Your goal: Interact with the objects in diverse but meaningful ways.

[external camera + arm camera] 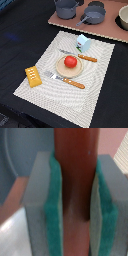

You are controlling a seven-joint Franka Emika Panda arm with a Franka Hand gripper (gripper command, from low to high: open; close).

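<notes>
The gripper (75,203) is closed on the brown sausage (75,168), whose long axis runs along the green pads (52,203), between them.

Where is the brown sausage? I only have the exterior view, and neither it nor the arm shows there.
Observer: In the wrist view the brown sausage stands between the jaws, with their green pads pressed against both of its sides.
Operator: What lies behind it?
Observer: A grey curved wall, probably one of the pots, and a pinkish surface. It is too blurred to tell more.
</notes>
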